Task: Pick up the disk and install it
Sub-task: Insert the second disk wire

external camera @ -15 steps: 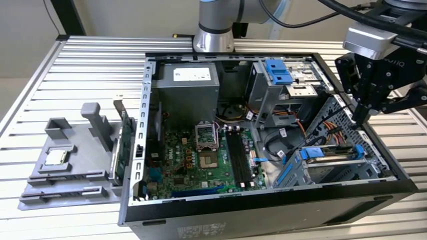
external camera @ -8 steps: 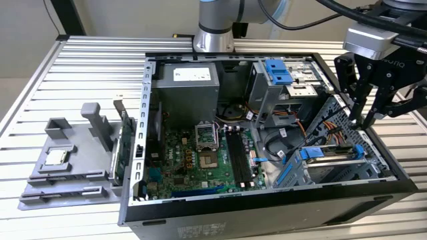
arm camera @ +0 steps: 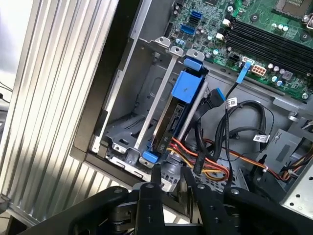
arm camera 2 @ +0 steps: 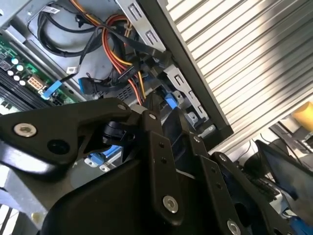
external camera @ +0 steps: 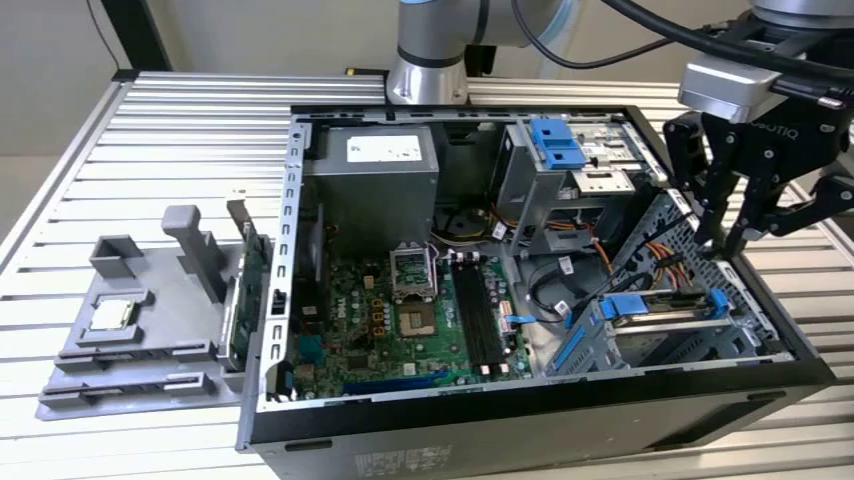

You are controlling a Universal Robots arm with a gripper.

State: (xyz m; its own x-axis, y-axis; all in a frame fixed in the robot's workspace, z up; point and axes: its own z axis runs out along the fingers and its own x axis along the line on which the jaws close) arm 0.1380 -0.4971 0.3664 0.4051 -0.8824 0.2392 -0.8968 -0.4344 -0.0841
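The disk (external camera: 658,306), silver with a blue rail frame, sits on edge in the drive cage (external camera: 667,345) at the case's front corner, on the exterior view's right. In the first wrist view the disk (arm camera: 172,117) stands between the cage's metal rails, its blue frame (arm camera: 188,88) facing the motherboard. My black gripper (external camera: 727,243) hangs just above and behind the disk, near the case wall. It is open, with nothing held. Its fingertips (arm camera: 155,178) hover over the disk's cable end. The gripper (arm camera 2: 159,105) also points into the cage in the second wrist view.
Orange, yellow and black cables (arm camera: 215,164) run beside the disk. The case also holds the motherboard (external camera: 400,310), a grey power-supply box (external camera: 374,170) and an upper bay with a blue latch (external camera: 554,145). A grey fixture (external camera: 147,340) carrying a processor chip (external camera: 114,313) stands on the ribbed table (external camera: 174,130).
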